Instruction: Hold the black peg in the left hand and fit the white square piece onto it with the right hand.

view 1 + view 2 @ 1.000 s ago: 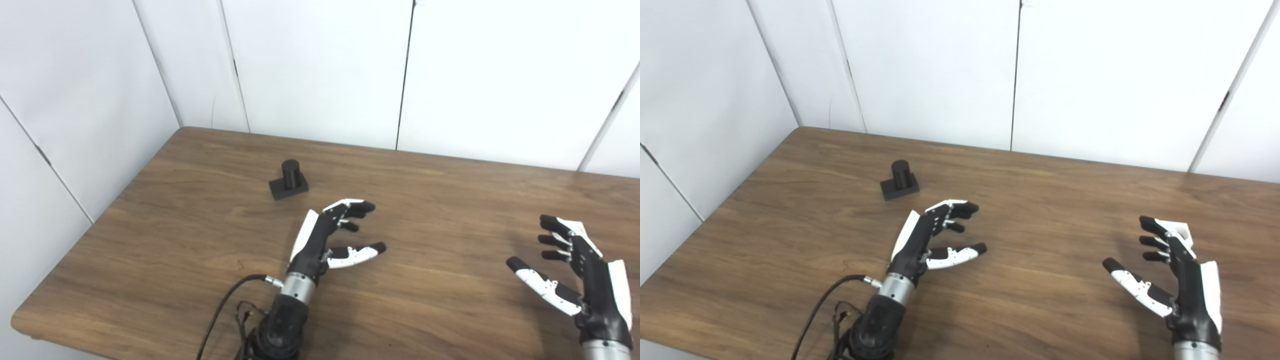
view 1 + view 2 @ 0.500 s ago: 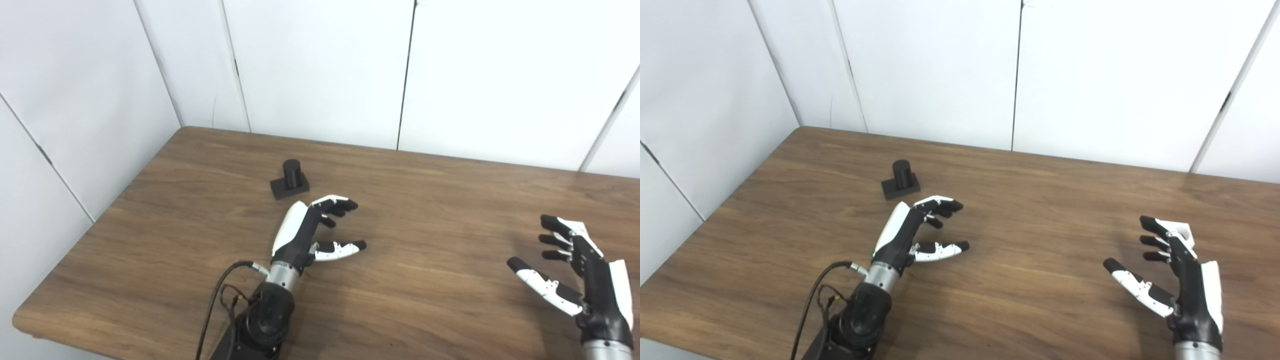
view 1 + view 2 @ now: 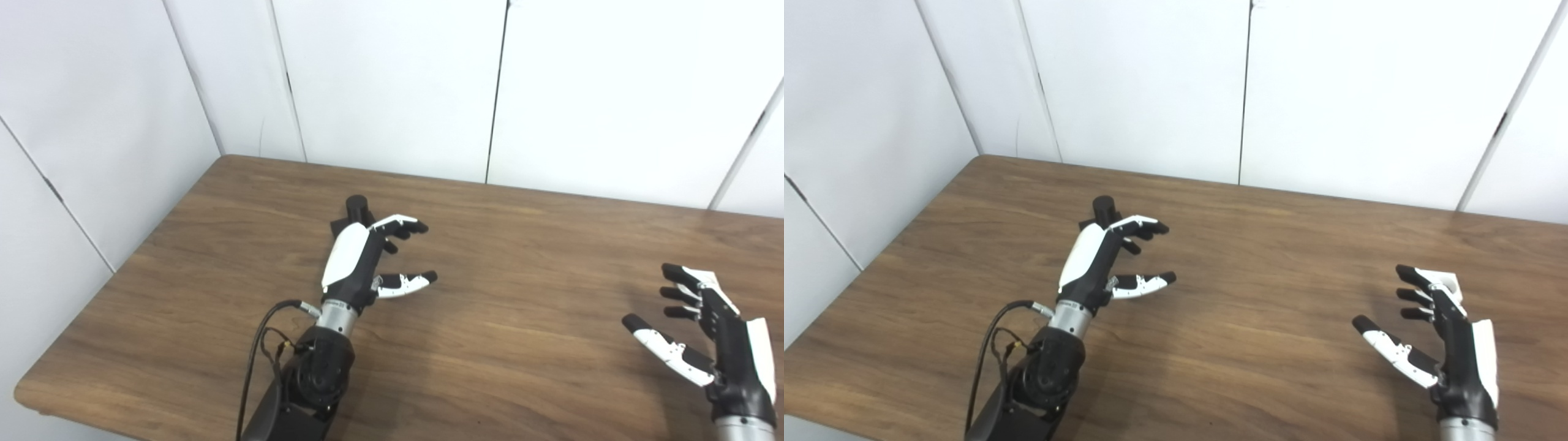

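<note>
The black peg [image 3: 356,206] stands upright on its square base at the back left of the wooden table [image 3: 539,245]. My left hand [image 3: 367,260] is partly open, fingers curled and pointing right. It sits just in front of the peg and covers most of the base. I cannot tell whether it touches the peg. My right hand [image 3: 710,324] is open near the front right corner and holds nothing. The white square piece shows partly behind its fingers.
White wall panels [image 3: 392,86] close the table at the back and left. A black cable [image 3: 260,343] loops from my left wrist near the front edge.
My left hand has moved back and left across the table, from the middle up to the peg, now covering its base. The right hand has stayed put.
</note>
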`<action>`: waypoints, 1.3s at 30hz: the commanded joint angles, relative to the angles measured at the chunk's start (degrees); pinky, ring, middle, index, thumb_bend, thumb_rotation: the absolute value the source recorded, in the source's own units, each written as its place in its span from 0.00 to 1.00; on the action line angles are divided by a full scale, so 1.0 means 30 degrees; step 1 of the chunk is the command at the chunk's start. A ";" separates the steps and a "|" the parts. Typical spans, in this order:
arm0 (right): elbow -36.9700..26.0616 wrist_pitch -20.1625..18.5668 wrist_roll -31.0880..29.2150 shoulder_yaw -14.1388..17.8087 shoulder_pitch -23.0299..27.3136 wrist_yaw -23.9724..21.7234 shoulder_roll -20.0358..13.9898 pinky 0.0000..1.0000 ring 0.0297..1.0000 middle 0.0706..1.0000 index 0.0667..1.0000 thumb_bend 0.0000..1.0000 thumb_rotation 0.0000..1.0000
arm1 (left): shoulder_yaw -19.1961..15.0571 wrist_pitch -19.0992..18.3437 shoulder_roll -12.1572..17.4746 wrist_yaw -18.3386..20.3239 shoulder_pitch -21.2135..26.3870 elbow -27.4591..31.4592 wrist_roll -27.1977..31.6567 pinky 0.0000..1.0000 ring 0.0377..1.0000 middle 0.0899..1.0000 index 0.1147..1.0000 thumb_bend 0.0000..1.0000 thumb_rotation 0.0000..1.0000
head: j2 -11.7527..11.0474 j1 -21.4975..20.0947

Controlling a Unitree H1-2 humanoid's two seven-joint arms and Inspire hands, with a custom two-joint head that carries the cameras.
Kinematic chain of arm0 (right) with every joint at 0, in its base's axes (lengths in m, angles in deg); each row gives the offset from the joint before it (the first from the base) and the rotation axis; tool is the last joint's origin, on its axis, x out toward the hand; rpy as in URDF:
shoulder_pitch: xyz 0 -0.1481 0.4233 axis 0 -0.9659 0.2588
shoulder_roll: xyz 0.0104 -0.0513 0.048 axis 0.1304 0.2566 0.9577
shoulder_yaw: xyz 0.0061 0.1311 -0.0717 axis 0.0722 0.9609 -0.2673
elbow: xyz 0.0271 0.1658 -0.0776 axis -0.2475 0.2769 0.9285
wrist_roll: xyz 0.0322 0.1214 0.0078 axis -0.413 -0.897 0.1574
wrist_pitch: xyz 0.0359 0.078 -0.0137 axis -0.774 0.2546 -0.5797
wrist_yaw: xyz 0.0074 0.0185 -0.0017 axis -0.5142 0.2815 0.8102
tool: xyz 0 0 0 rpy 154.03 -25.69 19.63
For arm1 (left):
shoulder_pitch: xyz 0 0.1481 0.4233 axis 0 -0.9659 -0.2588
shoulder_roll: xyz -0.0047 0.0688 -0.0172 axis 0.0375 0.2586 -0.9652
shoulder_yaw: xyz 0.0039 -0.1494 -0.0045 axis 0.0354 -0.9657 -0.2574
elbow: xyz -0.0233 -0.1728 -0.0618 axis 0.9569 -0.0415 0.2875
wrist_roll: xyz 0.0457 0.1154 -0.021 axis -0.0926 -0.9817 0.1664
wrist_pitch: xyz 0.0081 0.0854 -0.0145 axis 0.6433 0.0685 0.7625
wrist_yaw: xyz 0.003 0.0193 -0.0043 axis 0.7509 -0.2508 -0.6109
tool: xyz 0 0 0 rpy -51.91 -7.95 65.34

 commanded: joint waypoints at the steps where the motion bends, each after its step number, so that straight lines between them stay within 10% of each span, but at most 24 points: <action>1: 0.0744 0.0599 0.0260 0.0233 -0.0059 0.0035 -0.0501 0.63 0.73 0.78 0.75 0.71 0.38 | -0.0118 0.0209 0.0585 -0.0363 0.1071 0.1120 -0.0731 0.60 0.71 0.71 0.61 0.64 0.08 | 0.0006 0.0006; 39: 0.1130 0.0803 0.0079 0.0311 0.0100 -0.0050 -0.0689 0.62 0.72 0.78 0.74 0.69 0.35 | -0.1038 -0.1636 0.3047 -0.0502 0.3248 0.0194 -0.2498 0.57 0.70 0.71 0.58 0.64 0.07 | 0.0019 0.0048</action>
